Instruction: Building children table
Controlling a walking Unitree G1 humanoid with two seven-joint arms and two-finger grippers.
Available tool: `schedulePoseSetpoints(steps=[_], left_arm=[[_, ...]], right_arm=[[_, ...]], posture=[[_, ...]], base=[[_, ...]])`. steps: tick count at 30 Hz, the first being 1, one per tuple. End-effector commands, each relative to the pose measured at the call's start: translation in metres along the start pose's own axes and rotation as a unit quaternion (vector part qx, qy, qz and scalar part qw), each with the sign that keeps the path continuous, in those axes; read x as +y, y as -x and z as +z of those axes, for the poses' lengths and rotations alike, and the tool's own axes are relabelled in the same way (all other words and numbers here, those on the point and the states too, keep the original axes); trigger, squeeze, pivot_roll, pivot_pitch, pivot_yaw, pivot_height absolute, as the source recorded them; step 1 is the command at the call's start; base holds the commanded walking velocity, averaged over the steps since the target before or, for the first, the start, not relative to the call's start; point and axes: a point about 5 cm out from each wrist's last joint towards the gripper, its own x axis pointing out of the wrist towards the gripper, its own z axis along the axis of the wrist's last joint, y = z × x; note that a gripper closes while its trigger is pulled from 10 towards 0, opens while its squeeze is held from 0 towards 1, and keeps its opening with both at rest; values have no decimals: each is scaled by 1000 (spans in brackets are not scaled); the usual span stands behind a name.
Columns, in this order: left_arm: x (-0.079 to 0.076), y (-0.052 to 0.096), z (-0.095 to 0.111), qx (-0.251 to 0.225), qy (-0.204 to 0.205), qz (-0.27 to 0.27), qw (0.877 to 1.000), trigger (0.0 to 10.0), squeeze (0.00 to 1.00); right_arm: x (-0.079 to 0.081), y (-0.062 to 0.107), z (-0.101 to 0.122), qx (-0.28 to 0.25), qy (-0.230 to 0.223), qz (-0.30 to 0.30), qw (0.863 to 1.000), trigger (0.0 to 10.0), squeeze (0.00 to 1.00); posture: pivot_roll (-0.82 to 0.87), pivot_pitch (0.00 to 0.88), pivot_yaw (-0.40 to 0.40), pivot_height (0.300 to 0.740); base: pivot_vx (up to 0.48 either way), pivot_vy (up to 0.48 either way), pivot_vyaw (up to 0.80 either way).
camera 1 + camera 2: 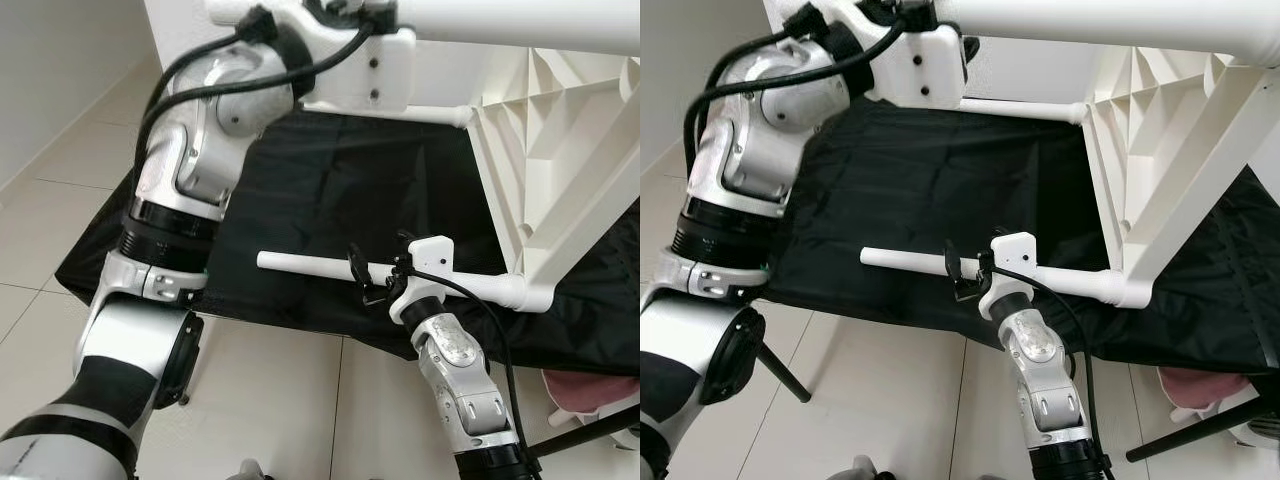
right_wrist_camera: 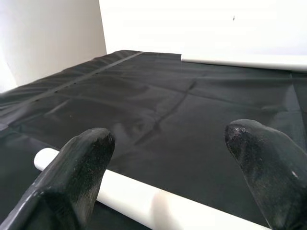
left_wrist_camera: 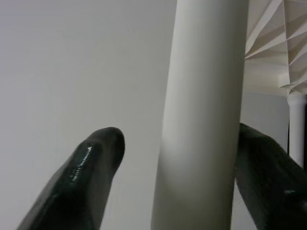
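While it lies tipped on its side, the table shows its underside to the head camera.

Table: white plastic children's table [image 1: 560, 150], turned so the ribbed, honeycombed underside of its top faces the robot; it rests on the black cloth at the right of the scene.

Legs: smooth white round tubes set into sockets at the corners. The upper leg [image 1: 520, 25] runs across the top of the head views. The lower leg [image 1: 320, 265] sticks out level toward the robot's left, its free end over the cloth. A thinner-looking far leg [image 1: 1025, 108] shows behind, also level.

Left gripper: left gripper [image 3: 177, 158] is raised at the upper leg; in the left wrist view the two black fingers [image 3: 91, 172] stand apart on either side of the tube, one finger clear of it with a gap, the other partly hidden behind it, so the pincer is spread and not clamped.

Right gripper: right gripper [image 2: 168, 158] is at the lower leg, near its middle; in the right wrist view its fingers are spread wide with the tube crossing below them, released rather than gripping.

Cloth: wrinkled black fabric sheet [image 1: 330, 190] spread under the table.

Floor: pale glossy tiled floor [image 1: 60, 190] around the cloth.

Other: pink rounded object [image 1: 585, 388] at the lower right, beside a black rod.
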Motion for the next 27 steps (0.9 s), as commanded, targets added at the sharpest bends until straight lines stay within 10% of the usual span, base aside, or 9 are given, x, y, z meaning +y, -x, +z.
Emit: schedulePoseSetpoints(steps=[1, 17, 24, 27], left_arm=[[16, -1, 0, 4, 2, 127, 992, 0, 0], [12, -2, -12, 15, 51, 142, 988, 0, 0], [14, -2, -28, 45, 171, 194, 965, 0, 0], [24, 1, -36, 51, 245, 248, 936, 0, 0]], right_arm=[[-2, 1, -1, -1, 1, -6, 1000, 10000, 0], [8, 2, -4, 5, -10, 2, 1000, 10000, 0], [7, 6, -10, 17, -14, -4, 1000, 10000, 0], [8, 8, -11, 21, -25, -11, 999, 10000, 0]], posture=[[42, 27, -13, 740], [44, 30, -14, 740], [30, 35, -10, 740], [21, 38, -11, 740]], base=[[0, 0, 0], [0, 0, 0], [0, 0, 0], [0, 0, 0]])
